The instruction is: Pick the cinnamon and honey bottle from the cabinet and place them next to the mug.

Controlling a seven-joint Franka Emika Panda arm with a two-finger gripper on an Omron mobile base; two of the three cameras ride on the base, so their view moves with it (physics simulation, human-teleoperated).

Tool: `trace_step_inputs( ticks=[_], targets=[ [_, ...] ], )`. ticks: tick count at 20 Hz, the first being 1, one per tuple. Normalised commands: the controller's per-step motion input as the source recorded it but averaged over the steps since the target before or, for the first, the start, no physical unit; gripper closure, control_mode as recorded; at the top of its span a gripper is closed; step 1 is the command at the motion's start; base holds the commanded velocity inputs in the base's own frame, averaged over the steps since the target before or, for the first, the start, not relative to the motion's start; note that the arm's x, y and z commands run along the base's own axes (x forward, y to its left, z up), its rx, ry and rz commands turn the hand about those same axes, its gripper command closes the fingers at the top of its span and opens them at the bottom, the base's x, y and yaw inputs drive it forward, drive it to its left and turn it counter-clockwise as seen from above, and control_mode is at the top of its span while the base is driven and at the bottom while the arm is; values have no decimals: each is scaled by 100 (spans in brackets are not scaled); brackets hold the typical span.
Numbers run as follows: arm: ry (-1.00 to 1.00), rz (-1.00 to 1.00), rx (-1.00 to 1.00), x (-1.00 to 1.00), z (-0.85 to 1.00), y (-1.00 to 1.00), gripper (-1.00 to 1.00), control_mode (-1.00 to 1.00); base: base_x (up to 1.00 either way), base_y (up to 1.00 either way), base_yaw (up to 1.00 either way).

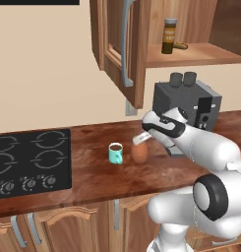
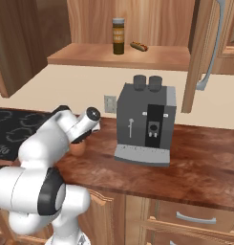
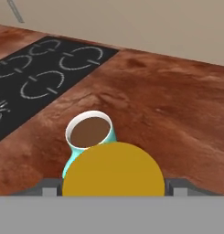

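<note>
The gripper (image 1: 141,140) sits low over the counter, its fingers either side of the honey bottle's (image 1: 139,153) round yellow lid; whether they are gripping it cannot be told. The squat orange-brown jar stands on the glossy reddish wood counter (image 1: 92,172), just beside the teal mug (image 1: 115,153) of dark liquid. A black cooktop (image 1: 31,162) lies to the left. Above, the open wooden cabinet (image 1: 119,49) holds the tall, slim, dark cinnamon (image 1: 169,36) on its shelf. A boxy grey coffee machine (image 2: 144,124) stands against the wall.
</note>
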Motion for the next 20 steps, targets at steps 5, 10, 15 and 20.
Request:
trace_step_inputs(
  ticks=[5, 10, 15, 20],
  targets=[
    [-5, 0, 5, 1, -33, 0, 100, -100, 0, 0, 0],
    [-9, 0, 8, 0, -29, 0, 100, -100, 0, 0, 0],
    [-3, 0, 1, 17, -2, 0, 100, -100, 0, 0, 0],
    [0, 0, 0, 33, 0, 0, 100, -100, 0, 0, 0]
  ],
)
